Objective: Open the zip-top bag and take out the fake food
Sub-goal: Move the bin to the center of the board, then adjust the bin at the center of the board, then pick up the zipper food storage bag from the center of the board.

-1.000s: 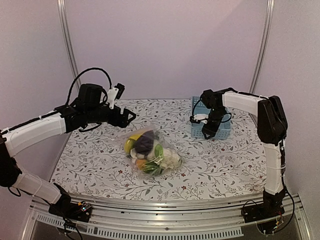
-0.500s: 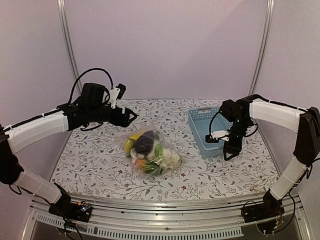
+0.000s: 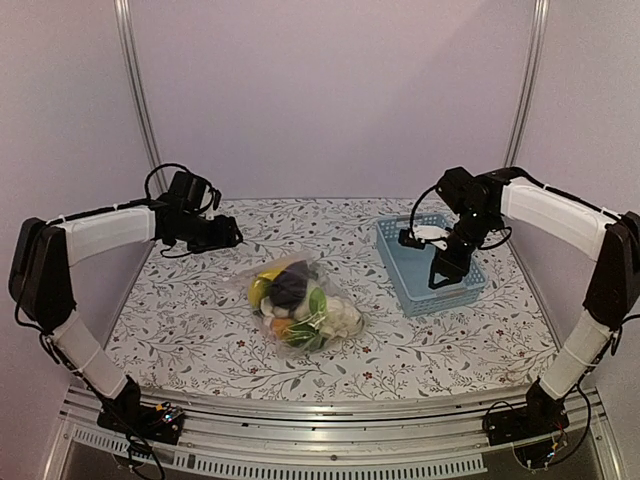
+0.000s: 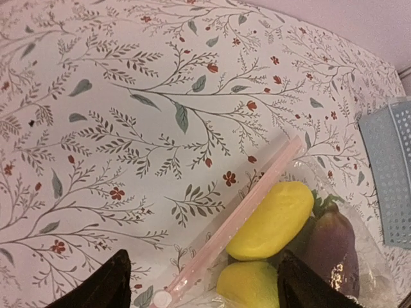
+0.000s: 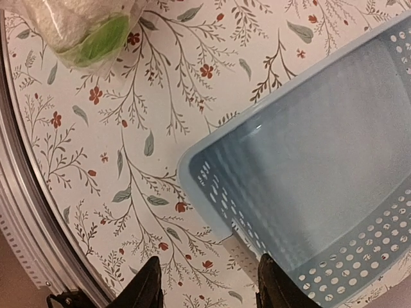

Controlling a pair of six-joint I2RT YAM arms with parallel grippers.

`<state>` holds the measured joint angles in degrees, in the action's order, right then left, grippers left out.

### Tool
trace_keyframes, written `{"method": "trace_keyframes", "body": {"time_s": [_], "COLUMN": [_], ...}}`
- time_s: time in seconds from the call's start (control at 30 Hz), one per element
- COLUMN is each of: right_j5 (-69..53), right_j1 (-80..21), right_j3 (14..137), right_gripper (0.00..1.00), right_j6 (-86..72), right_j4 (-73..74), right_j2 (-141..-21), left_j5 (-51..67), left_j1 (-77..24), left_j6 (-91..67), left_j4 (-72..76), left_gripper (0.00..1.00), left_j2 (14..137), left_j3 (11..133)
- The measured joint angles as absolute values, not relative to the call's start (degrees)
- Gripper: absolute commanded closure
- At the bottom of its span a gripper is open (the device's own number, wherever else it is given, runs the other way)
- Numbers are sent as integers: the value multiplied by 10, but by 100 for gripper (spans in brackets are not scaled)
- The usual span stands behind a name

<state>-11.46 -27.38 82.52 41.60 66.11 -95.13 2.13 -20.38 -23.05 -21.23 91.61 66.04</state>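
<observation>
Top external view shows the bag [image 3: 300, 300] lying mid-desk [image 3: 180, 330], with the food [image 3: 290, 290] packed inside it and nothing taken out. The left jaws hang over the left of the desk, close to the bag. The right jaws hover above the basket [image 3: 440, 300]. Both are released and empty: each wrist view shows two dark fingertips spread with nothing between them.

In the left wrist view the pink zip strip [image 4: 244, 205] runs unbroken along the bag's edge. Two yellow pieces [image 4: 273, 218] and the eggplant [image 4: 331, 237] lie just behind it. The strip looks sealed, so I judge the task to be at its start, with the opening step still in approach. A small pale tab sits at the strip's near end; I cannot tell whether it is a slider.

The next move probably calls for the left jaws to come down onto the strip or the lip beside it. The right jaws would need to cross from the basket to pin or pinch the opposite lip. The film is soft and crinkly, so a shallow pinch may slip.

A second ago the left arm [image 3: 110, 230] was raised and reaching closer to the bag; now it is lower and drawn back leftward. The right arm [image 3: 550, 210] has swung out past the basket's near side and back over it. The basket sits nearer and more turned. The bag has not shifted.
</observation>
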Motion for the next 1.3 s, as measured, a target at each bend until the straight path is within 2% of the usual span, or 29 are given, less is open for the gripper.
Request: {"method": "trace_keyframes", "body": {"time_s": [0.27, 0.43, 0.6, 0.87, 1.13, 1.23, 1.3], "right_j5": [-115, -81, -58, -93, -115, -129, -140], "right_j1": [-246, -231, -231, -245, -251, -251, -251], "right_j3": [934, 930, 833, 696, 700, 738, 765], "right_gripper": [69, 72, 72, 71, 69, 68, 68], "right_j6": [355, 334, 331, 303, 296, 299, 302], "right_j4": [593, 575, 573, 606, 627, 644, 648], "right_j2": [-1098, -1160, -1134, -992, -987, -987, -982], "left_j5": [156, 209, 235, 282, 293, 284, 286], "left_j1": [-126, -123, -123, -132, -147, -148, -149], "left_j6": [-280, -283, -281, -276, -261, -254, -251], "left_j4": [-220, -232, -243, -250, -278, -293, -298], "left_gripper": [27, 30, 34, 43, 40, 42, 49], "left_j2": [995, 1033, 1039, 1056, 1086, 1091, 1094], "left_j3": [672, 690, 693, 707, 724, 733, 736]}}
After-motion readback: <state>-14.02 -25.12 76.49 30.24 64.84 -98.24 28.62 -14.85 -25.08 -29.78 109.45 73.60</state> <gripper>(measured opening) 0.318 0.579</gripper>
